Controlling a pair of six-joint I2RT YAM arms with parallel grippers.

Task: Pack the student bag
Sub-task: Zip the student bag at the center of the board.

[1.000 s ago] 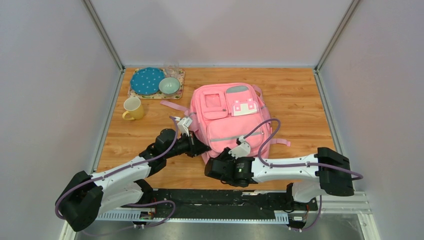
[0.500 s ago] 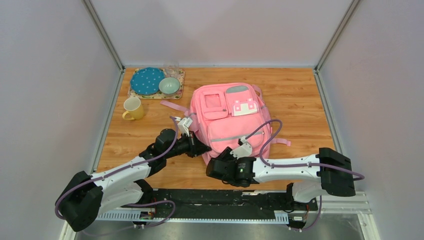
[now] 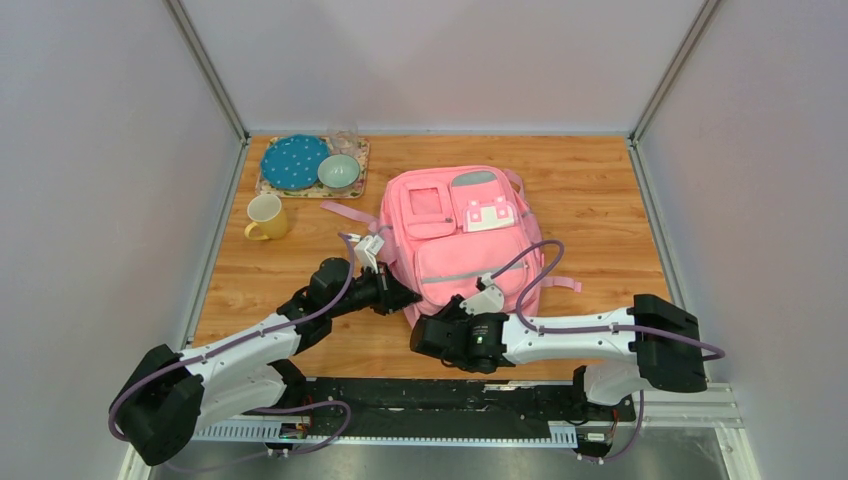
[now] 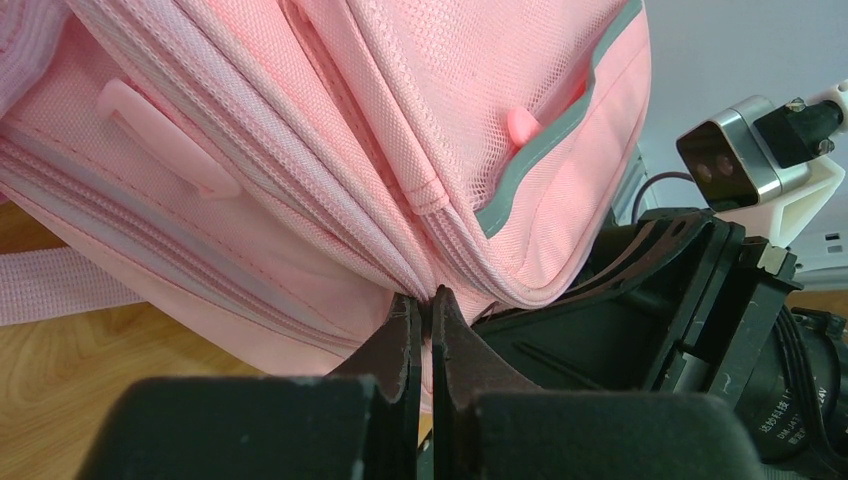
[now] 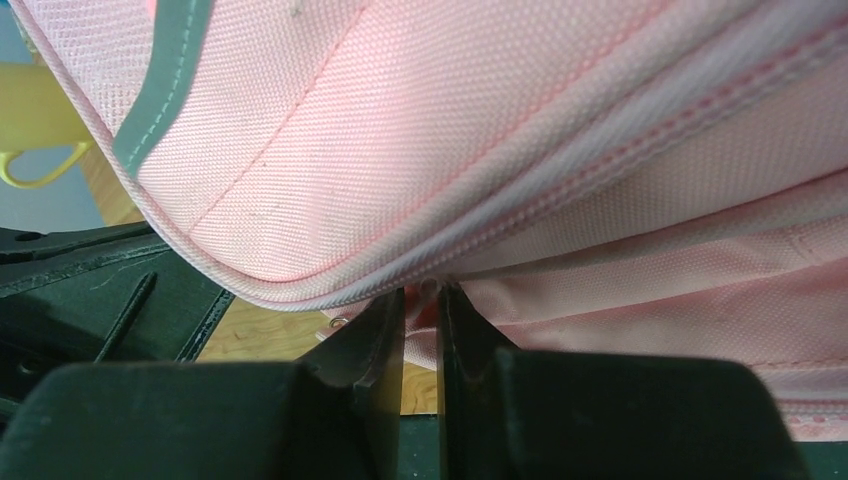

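At the far left of the wooden worktop (image 3: 600,200) stood a yellow mug (image 3: 264,216), just in front of a tray (image 3: 361,160) bearing a blue plate (image 3: 294,161) and a pale bowl (image 3: 339,171). The left end effector (image 4: 425,308) was clenched on a thin pink fold at a zip seam of the student bag (image 3: 460,230), which lay front up in the middle of the worktop. At the bag's near corner, the right end effector (image 5: 422,300) was pinched narrowly on pink material along its seam.
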